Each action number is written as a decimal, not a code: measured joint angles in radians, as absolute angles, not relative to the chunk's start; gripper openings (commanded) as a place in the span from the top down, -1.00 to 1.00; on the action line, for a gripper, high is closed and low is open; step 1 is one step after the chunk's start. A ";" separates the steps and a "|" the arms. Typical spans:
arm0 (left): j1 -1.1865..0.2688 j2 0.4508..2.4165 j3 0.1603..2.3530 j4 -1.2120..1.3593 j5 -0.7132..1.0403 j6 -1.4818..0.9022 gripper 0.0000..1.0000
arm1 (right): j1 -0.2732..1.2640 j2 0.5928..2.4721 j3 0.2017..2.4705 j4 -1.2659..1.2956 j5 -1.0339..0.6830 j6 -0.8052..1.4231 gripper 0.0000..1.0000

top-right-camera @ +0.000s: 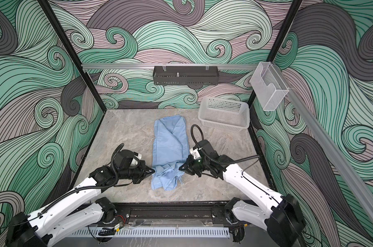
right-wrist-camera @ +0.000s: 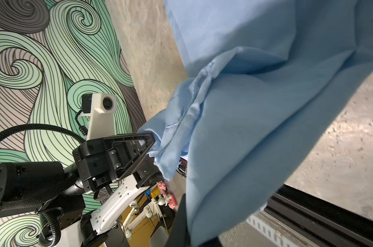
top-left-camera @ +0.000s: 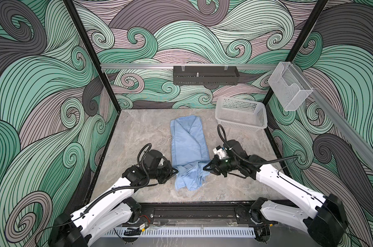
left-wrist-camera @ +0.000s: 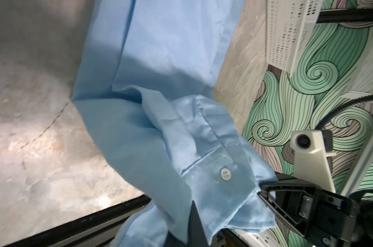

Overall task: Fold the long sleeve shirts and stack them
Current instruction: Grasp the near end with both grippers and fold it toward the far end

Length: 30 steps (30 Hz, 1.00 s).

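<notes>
Left hand (top-left-camera: pixel 177 171), right hand (top-left-camera: pixel 204 168) on shirt (top-left-camera: pixel 187 141)

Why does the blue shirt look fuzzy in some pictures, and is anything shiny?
In the left wrist view the shirt has a crisp buttoned cuff, but the table behind is blurry with one glare patch; in the right wrist view the shirt's far part is smeared; in both top views it looks sharp and evenly lit.

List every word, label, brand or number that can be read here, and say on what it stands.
No text can be read.
The light blue shirt shows only a pale button, no label.
The white perforated basket is plain.
Marks on background clutter are too blurred.
</notes>
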<state>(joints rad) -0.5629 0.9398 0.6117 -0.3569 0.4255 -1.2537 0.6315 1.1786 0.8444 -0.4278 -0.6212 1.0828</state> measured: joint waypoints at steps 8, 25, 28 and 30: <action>-0.400 1.241 0.840 -0.314 0.587 -1.155 1.00 | 0.533 1.431 1.022 -0.370 -0.723 1.051 0.83; -0.204 1.694 1.138 -0.306 0.744 -1.000 1.00 | 0.381 1.934 1.357 -0.219 -0.833 1.048 0.80; -0.175 1.758 1.185 -0.312 0.752 -0.986 0.99 | 0.354 2.000 1.389 -0.207 -0.838 1.058 0.77; -0.164 1.801 1.218 -0.313 0.757 -0.979 0.87 | 0.340 2.036 1.418 -0.204 -0.838 1.060 0.75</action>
